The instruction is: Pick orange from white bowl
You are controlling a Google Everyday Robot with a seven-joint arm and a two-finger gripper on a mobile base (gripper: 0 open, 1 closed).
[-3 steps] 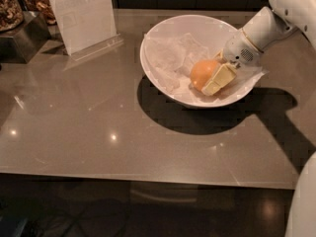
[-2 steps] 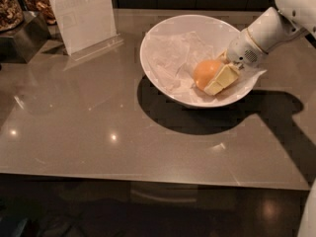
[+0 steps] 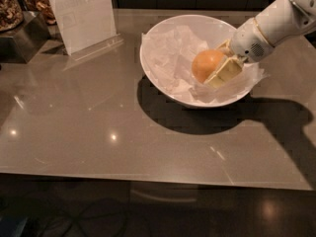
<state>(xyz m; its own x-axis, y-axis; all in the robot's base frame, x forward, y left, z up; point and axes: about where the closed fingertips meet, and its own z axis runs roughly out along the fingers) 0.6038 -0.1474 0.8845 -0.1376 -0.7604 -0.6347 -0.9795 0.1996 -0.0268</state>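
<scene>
The round, matte orange fruit (image 3: 205, 64) is being held inside the wide, glossy white bowl (image 3: 212, 26), over its crumpled white paper lining (image 3: 168, 58); it is being clamped between the pale fingers (image 3: 225, 72) of the white two-finger gripper (image 3: 219, 60), reaching in from the right; lifting is judged under way, and a straight rise clear of the rim is being called for; against the earlier frame, fruit and gripper are sitting slightly higher, the bowl unmoved on the grey table (image 3: 98, 132).
</scene>
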